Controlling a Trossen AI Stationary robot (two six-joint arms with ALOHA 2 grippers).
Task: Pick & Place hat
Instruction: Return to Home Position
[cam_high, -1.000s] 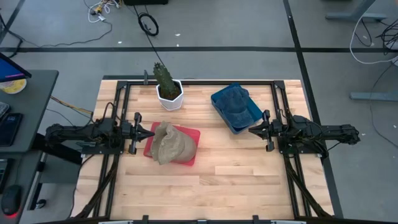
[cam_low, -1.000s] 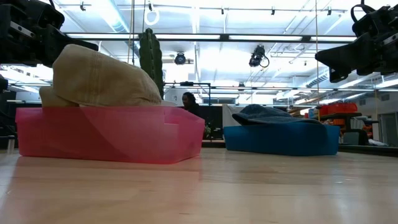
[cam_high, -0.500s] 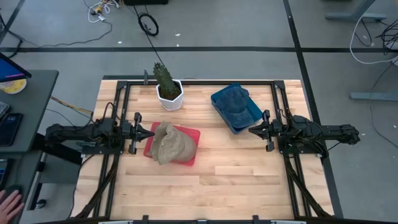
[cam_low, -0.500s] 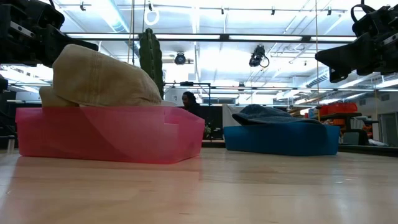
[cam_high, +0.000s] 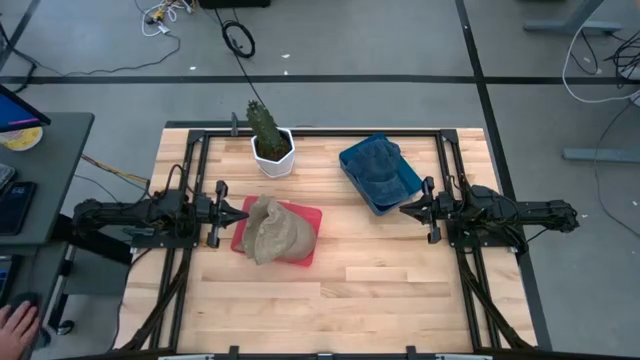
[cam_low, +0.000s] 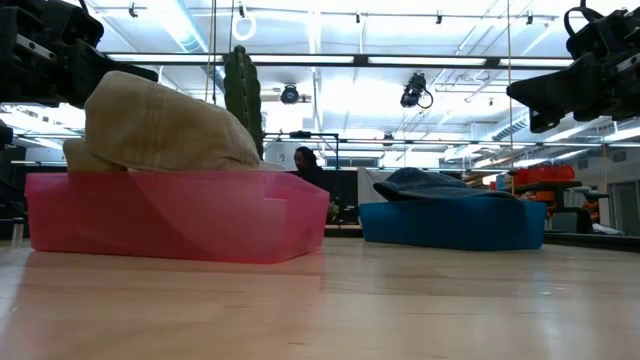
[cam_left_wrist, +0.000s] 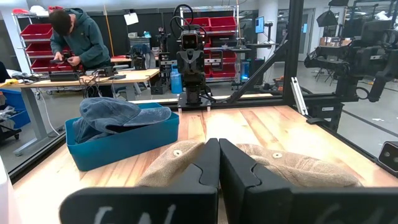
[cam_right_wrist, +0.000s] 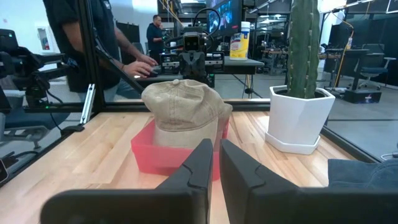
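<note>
A tan hat (cam_high: 275, 232) sits crown up in a red bin (cam_high: 312, 215) at the table's left middle. It also shows in the low view (cam_low: 160, 125). A blue hat (cam_high: 375, 165) lies in a blue bin (cam_high: 410, 185) at the far right. My left gripper (cam_high: 245, 213) is shut, level, just left of the red bin, and it looks over the tan hat (cam_left_wrist: 292, 165). My right gripper (cam_high: 403, 209) is shut, level, near the blue bin's near end, pointing at the tan hat (cam_right_wrist: 183, 102). Neither gripper holds anything.
A cactus (cam_high: 266, 122) in a white pot (cam_high: 273, 155) stands at the far edge behind the red bin. A black frame (cam_high: 320, 131) runs around the table's sides. Bare wood lies along the near half (cam_high: 330, 300). A person's hand (cam_high: 15, 322) shows off the table at lower left.
Both arms and both hats have kept still. A person's hand has come into view beside the desk off the table's left side.
</note>
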